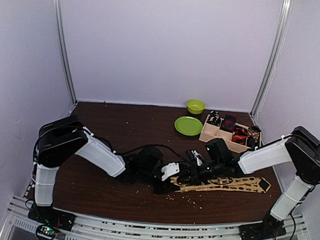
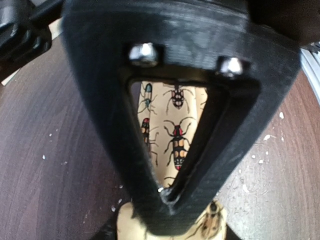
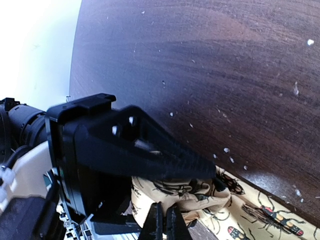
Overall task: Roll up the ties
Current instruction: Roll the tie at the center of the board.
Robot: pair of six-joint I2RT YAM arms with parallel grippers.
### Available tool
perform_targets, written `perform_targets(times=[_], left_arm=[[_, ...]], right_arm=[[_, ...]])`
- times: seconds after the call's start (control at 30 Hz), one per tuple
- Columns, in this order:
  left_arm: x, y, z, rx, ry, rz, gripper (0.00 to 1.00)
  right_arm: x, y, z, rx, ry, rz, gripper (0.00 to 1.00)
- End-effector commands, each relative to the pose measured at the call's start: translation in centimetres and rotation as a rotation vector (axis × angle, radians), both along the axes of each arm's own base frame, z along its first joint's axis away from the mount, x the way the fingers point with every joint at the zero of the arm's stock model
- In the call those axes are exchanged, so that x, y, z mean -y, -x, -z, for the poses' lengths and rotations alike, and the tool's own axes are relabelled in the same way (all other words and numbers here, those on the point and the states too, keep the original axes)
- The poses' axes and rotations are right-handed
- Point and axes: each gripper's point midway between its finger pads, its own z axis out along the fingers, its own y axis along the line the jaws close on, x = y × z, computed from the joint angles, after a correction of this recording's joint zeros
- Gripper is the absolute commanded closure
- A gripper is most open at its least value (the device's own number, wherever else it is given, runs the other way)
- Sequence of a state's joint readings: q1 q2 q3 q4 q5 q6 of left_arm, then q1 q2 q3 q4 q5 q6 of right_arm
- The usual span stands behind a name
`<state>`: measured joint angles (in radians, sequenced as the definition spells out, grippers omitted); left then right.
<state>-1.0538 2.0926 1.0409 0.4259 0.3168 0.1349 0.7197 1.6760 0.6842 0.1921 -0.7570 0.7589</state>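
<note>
Where bunched, tie (image 3: pixel 200 197) shows cream beetle print | right hand (image 3: pixel 165 224) clenched | left hand (image 1: pixel 166 182): cannot tell

We look along our right gripper (image 3: pixel 165 222): its two dark fingertips are pressed together at the bottom edge, right at a bunched fold of a cream tie (image 3: pixel 250 215) printed with beetles. Whether they pinch the cloth, we cannot tell. Just above the fold, the left gripper (image 3: pixel 197 170) points one ribbed black finger rightward. Beyond it, a dark wooden table (image 3: pixel 225 75) flecked with pale crumbs (image 3: pixel 226 150) meets a white wall (image 3: pixel 35 45).
</note>
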Motion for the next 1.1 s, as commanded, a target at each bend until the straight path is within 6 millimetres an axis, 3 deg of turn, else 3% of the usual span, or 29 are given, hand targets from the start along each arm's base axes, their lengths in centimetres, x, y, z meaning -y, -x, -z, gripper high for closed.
perform_targets(times=[0.0, 0.1, 0.33, 0.57, 0.8, 0.9, 1.03, 1.07], left_arm=[[-2.8, 0.3, 3.0, -0.05, -0.115, -0.048, 0.45], [-2.2, 0.1, 1.5, -0.041, -0.049, -0.054, 0.38], [-0.2, 0.6, -1.1, -0.073, 0.128, -0.028, 0.33], [2.2, 0.8, -1.4, -0.117, 0.236, 0.003, 0.33], [3.7, 0.0, -1.2, -0.141, 0.282, -0.02, 0.41], [3.9, 0.2, -0.4, -0.152, 0.25, -0.021, 0.54], [1.8, 0.1, 1.2, -0.09, 0.11, -0.044, 0.66], [1.0, 0.2, 1.6, -0.072, 0.067, -0.045, 0.68]], right_arm=[[2.7, 1.1, 3.5, -0.041, 0.123, 0.03, 1.0], [3.8, 1.1, 4.1, -0.045, 0.144, 0.047, 1.0], [6.2, 1.0, 5.3, -0.049, 0.2, 0.085, 1.0], [7.3, 0.4, 6.3, -0.051, 0.247, 0.118, 1.0], [7.0, 0.3, 6.4, -0.052, 0.239, 0.122, 1.0], [6.4, 0.3, 6.0, -0.047, 0.221, 0.114, 1.0], [6.0, 0.1, 4.5, -0.021, 0.186, 0.094, 0.99], [6.1, 0.1, 4.0, -0.008, 0.19, 0.092, 0.92]])
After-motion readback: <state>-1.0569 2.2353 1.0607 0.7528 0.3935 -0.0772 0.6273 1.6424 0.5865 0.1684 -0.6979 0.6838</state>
